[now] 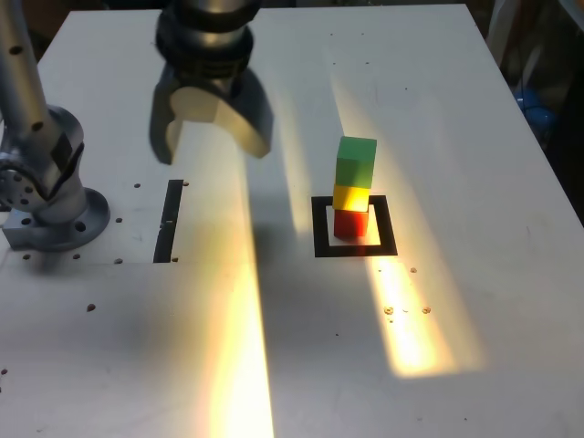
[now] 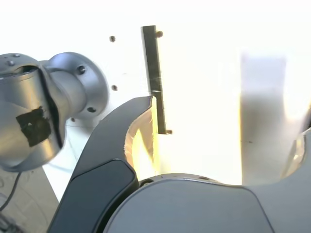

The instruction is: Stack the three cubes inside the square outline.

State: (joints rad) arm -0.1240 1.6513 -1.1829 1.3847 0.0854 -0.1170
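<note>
Raised over the bench [image 1: 465, 310], the gripper [image 1: 212, 137], jaws wide apart and holding nothing. One square outline [image 1: 389, 239], near the bench's middle, right of the gripper in the exterior view. Three cubes, stacked inside it: green [image 1: 355, 164] uppermost, yellow [image 1: 350, 198] between, red [image 1: 349, 224] lowest.

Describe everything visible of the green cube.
The green cube is a plain, matt-looking block, its top face lighter than its side. It sits as the highest of three, resting on the yellow cube, above the square outline, and looks roughly upright. The open tool does not touch it. Its underside is hidden.
</note>
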